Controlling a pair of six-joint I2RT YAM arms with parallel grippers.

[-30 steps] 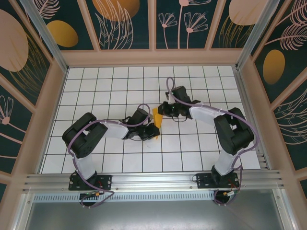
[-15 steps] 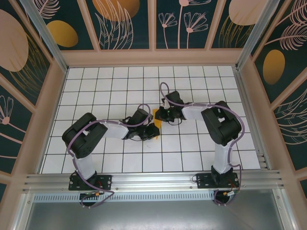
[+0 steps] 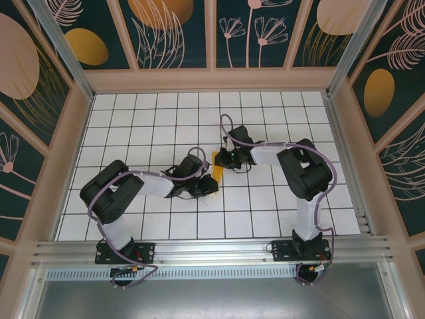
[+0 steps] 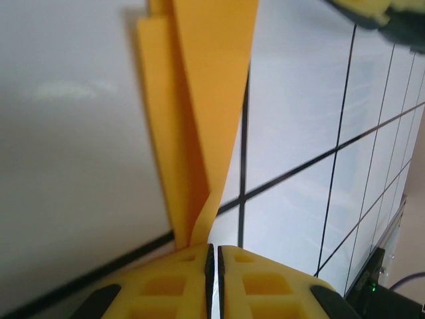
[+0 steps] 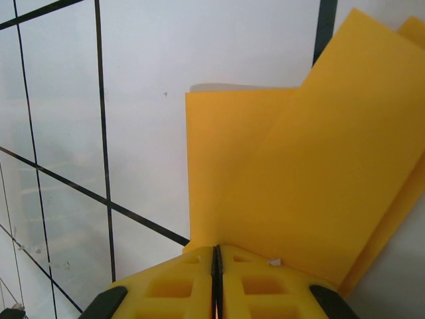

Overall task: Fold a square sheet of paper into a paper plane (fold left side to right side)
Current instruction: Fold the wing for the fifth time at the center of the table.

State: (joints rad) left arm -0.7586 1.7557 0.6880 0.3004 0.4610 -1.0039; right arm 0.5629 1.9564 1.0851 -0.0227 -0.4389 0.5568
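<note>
Top external: both arms reach in to the middle of the tiled table (image 3: pixel 133 133). The sheet of paper (image 3: pixel 216 163), orange-yellow and already folded to a narrow piece, sits between the two wrists. The left gripper (image 3: pixel 210 181) is at its near end and the right gripper (image 3: pixel 224 159) at its right side. From here I cannot tell whether it lies flat or is lifted.

Left wrist: the left gripper (image 4: pixel 212 256) is clenched, jaws shut beside the lower tip of the sheet of paper (image 4: pixel 206 100). Two layers rise away from the jaws, the left one offset and shorter.

Right wrist: the right gripper (image 5: pixel 216 256) is clamped on an edge of the sheet of paper (image 5: pixel 299 186). A slanted panel overlaps a squarer flap beneath it.

Judgement: this is mid-fold, with the early creases in and both grippers at the paper ready for a side-over-side fold. The next move probably calls for one gripper to hold as an anchor while the other carries its edge across to the right. The edges must meet before the crease is pressed. Pulling apart risks tearing or skewing such thin paper.
</note>
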